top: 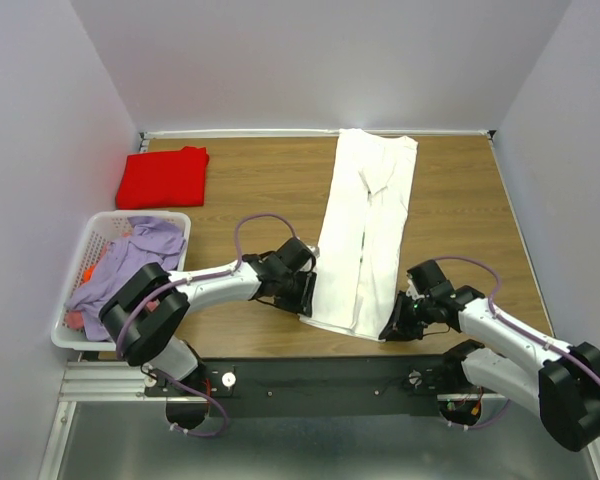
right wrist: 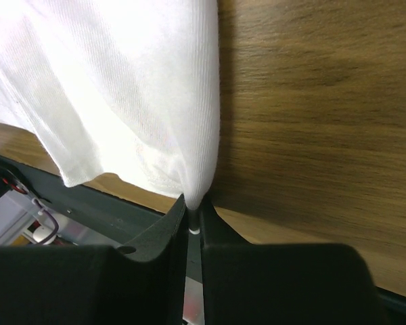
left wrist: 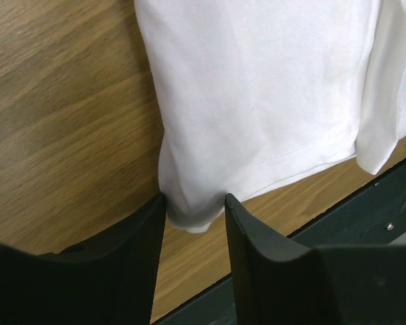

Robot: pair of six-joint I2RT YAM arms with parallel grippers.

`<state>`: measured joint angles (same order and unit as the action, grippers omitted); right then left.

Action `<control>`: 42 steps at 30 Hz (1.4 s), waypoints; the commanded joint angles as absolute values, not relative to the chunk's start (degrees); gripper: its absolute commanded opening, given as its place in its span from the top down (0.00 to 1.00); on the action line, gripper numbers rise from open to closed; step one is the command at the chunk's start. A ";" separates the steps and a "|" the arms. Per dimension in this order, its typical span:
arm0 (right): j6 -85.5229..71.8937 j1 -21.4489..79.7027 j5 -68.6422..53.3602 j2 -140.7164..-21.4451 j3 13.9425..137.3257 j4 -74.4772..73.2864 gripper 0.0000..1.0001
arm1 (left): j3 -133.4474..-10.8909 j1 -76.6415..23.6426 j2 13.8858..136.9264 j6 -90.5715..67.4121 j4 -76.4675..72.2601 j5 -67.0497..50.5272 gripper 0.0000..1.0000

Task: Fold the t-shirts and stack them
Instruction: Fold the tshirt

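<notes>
Top view: the white t-shirt (top: 365, 230) lies as a long strip mid-frame on the tabletop (top: 260, 190), and the red t-shirt (top: 163, 177) lies at upper left. Left wrist view: the left gripper (left wrist: 195, 203) holds its fingers spread astride the white hem corner. Right wrist view: the right gripper (right wrist: 193, 211) pinches the shirt's edge between its fingers.

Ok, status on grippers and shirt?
Right gripper: jaws shut on white t-shirt, near hem corner. Left gripper: jaws open around the other corner. Nothing in the way.

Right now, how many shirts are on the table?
2: the white shirt stretched down the middle, the red shirt folded far left. More may hide in the basket.
</notes>
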<state>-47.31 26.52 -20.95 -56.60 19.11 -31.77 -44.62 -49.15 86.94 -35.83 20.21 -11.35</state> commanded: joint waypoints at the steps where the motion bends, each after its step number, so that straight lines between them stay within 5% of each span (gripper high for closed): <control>1: -45.09 26.54 -16.08 -57.92 18.63 -32.96 0.84 | -46.14 -50.27 88.50 -34.72 21.44 -11.43 0.53; 12: -44.74 26.63 -17.05 -57.13 18.63 -33.05 0.84 | -52.90 -51.15 86.40 -33.67 29.80 2.36 0.44; 26: -45.00 26.63 -16.96 -55.72 18.63 -33.13 0.84 | -50.37 -51.33 90.88 -29.62 25.84 -7.72 0.46; 38: -44.91 26.63 -16.61 -55.72 18.54 -32.96 0.84 | -47.37 -52.03 91.67 -29.36 24.35 -12.04 0.64; 42: -44.91 26.63 -16.79 -55.46 18.46 -33.05 0.84 | -47.64 -52.21 91.50 -29.44 24.43 -12.22 0.81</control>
